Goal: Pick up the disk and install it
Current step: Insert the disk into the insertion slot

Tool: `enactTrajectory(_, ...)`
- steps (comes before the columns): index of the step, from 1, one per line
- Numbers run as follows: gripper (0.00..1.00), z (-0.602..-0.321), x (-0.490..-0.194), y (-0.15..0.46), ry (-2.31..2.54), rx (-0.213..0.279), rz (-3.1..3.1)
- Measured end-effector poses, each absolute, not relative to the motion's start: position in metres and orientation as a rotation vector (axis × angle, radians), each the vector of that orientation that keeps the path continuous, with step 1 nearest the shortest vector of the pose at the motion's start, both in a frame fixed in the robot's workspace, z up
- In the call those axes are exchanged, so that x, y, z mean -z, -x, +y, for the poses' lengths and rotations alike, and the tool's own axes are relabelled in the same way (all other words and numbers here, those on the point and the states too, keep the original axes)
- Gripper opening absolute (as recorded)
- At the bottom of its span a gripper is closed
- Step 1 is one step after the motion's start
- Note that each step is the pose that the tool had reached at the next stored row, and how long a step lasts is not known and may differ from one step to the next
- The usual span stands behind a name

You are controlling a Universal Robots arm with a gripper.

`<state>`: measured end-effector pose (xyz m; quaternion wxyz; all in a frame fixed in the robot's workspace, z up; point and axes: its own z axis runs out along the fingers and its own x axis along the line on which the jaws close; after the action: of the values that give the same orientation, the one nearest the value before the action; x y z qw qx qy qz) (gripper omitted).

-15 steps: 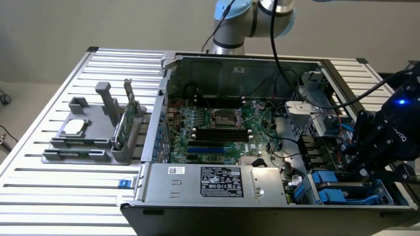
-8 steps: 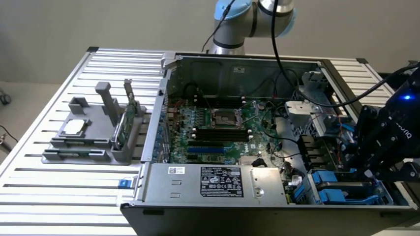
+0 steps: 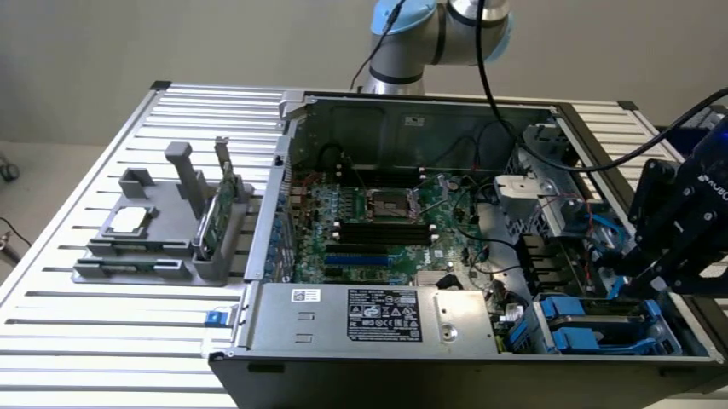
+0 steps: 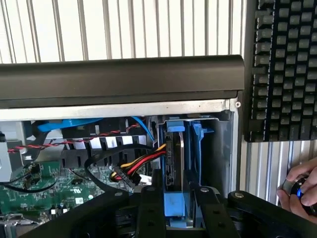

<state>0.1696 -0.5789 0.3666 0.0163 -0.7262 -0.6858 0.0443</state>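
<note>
Disk [image 4: 174,163] stands on edge in the blue drive bay [image 4: 200,148] at the computer case's [image 4: 119,79] corner; my end effector [image 4: 181,196] straddles its blue carrier, fingers [image 4: 150,208] parted, apparently released; seating looks nearly done; next needs a straight, square press.

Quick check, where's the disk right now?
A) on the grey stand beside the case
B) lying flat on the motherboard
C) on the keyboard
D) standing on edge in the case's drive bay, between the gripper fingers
D: in the wrist view the disk stands on edge in its blue carrier inside the drive bay, with the gripper right at it, one finger on each side.
</note>
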Motion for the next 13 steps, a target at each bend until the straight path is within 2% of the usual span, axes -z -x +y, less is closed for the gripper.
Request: enactTrajectory(13,0.31,-0.578,-0.368,-0.132,2.256,-0.137,-2.135)
